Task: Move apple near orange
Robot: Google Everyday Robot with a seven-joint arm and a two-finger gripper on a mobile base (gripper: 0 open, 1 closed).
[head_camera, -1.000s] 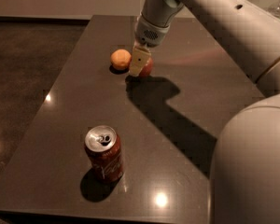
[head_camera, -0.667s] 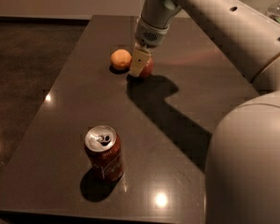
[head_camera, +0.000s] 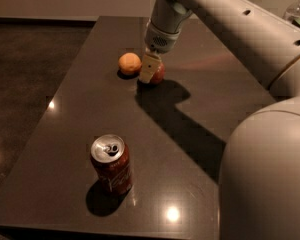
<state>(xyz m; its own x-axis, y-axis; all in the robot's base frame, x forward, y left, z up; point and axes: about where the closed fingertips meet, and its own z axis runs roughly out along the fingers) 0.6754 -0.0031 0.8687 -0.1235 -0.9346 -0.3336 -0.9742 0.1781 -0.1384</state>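
Camera view shows the orange (head_camera: 129, 63) on the dark table (head_camera: 80, 149) at upper centre, then just right of it the gripper (head_camera: 152, 70) lowered onto the apple (head_camera: 160, 74), its grip impossible to tell, under the arm (head_camera: 225, 19) slanting down from the upper right.

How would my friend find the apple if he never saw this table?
Look at the far end of the dark table, away from the red soda can. Two round fruits sit side by side there. The apple is the red one, right at the gripper; the orange on its left is plain orange.
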